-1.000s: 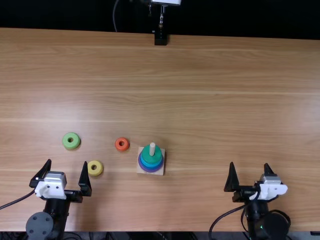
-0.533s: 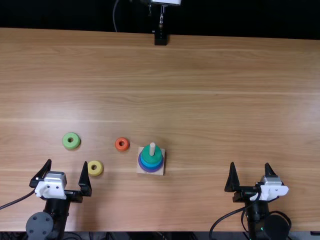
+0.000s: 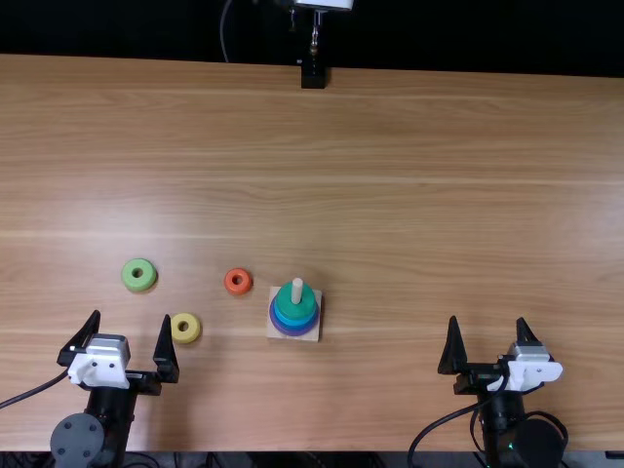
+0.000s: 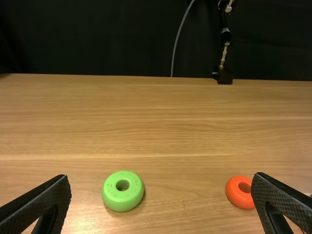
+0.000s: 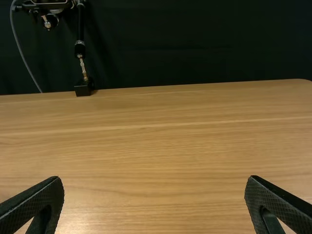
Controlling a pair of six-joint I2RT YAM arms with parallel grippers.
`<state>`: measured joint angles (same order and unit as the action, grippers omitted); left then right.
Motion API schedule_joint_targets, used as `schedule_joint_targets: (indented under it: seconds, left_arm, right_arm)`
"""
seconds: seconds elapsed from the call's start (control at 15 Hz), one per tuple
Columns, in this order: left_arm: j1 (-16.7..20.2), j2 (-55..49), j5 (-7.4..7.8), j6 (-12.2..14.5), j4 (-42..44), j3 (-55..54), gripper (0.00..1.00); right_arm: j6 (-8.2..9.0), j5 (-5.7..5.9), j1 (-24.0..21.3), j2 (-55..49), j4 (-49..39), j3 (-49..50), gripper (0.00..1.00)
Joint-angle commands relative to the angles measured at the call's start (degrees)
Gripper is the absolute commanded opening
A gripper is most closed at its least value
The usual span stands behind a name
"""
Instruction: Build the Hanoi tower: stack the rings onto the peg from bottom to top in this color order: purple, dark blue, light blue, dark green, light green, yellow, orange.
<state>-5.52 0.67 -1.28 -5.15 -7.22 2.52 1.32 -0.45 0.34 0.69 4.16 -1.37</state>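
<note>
In the top view my left gripper is open at the near left, and my right gripper is open at the near right. The wooden base holds a peg with purple, blue and dark green rings around it. Left of it on the table lie the orange ring, the yellow ring and the light green ring. The left wrist view has the left gripper, light green ring and orange ring. Nothing is between the right gripper's fingers.
A black stand is at the table's far edge. The wooden table stretches beyond both arms. Cables run beside the two arms at the near edge.
The right gripper has not moved since the earliest frame. The left gripper, rings and base have stayed where they were.
</note>
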Motion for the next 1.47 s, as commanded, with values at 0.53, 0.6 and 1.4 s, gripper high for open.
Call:
schedule_joint_targets:
  seconds: [0.53, 0.6, 1.4]
  left_arm:
    - [4.2, 1.1, 0.65, 0.2, -0.4, 1.7, 1.00]
    - [4.3, 2.1, 0.65, 0.3, -0.4, 4.5, 1.00]
    - [3.9, 24.9, -0.41, 13.5, -8.6, 29.7, 1.00]
  right_arm:
    - [-0.37, -0.40, -0.3, -0.7, 0.3, 0.6, 1.00]
    - [-0.37, -0.40, -0.3, -0.7, 0.3, 0.6, 1.00]
    - [-0.37, -0.40, -0.3, -0.7, 0.3, 0.6, 1.00]
